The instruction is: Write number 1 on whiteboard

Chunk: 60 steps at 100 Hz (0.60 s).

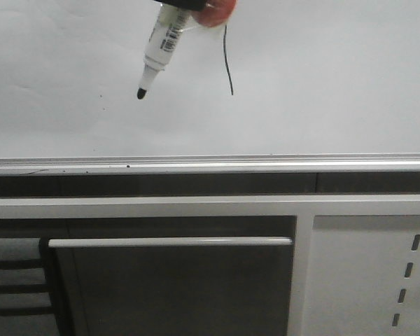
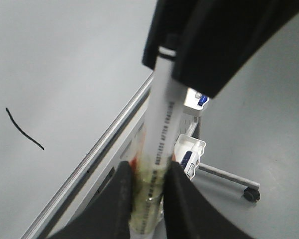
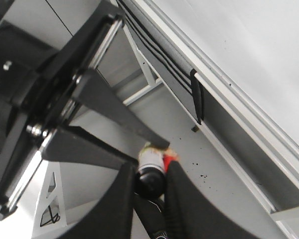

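The whiteboard fills the upper front view. The number 1 is a thin black stroke on it, also seen in the left wrist view. A white marker hangs tilted left of the stroke, its black tip bare and slightly off the board; the gripper holding it is cut off by the top edge. My left gripper is shut on the marker's taped barrel. My right gripper is shut on the black rounded end of a white taped barrel. Black finger shapes hide the marker's far end in the left wrist view.
A silver rail runs under the board. Below it are a dark panel with a handle bar, a white perforated panel and black straps. A small tray with a blue-capped marker and a castor wheel lie lower.
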{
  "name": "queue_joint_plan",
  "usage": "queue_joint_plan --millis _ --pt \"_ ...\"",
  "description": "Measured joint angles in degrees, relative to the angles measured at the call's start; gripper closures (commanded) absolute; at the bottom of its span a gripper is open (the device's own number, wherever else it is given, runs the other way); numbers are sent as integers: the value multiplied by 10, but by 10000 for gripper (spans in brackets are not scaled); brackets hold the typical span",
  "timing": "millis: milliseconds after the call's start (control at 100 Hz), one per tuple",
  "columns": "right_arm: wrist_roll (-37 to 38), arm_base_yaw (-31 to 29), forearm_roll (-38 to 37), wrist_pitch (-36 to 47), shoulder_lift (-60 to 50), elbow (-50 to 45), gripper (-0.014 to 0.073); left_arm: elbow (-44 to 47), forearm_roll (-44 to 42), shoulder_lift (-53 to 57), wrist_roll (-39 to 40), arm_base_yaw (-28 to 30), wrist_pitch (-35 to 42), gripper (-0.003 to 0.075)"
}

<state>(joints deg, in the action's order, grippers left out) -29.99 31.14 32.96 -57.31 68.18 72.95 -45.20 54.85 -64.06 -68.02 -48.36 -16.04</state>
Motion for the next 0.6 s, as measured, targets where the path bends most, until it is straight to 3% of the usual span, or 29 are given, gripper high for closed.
queue_joint_plan --millis 130,300,350,480,600 --pt "0 0 1 1 0 0 566 0 -2 0 0 0 0 741" --pt "0 -1 1 3 0 0 231 0 -2 0 12 0 35 741" --pt "0 -8 2 2 0 0 176 1 4 0 24 0 65 741" --pt "1 -45 2 3 -10 0 167 24 41 3 34 -2 141 741" --pt "1 -85 2 13 -32 0 167 45 76 10 36 -26 262 741"
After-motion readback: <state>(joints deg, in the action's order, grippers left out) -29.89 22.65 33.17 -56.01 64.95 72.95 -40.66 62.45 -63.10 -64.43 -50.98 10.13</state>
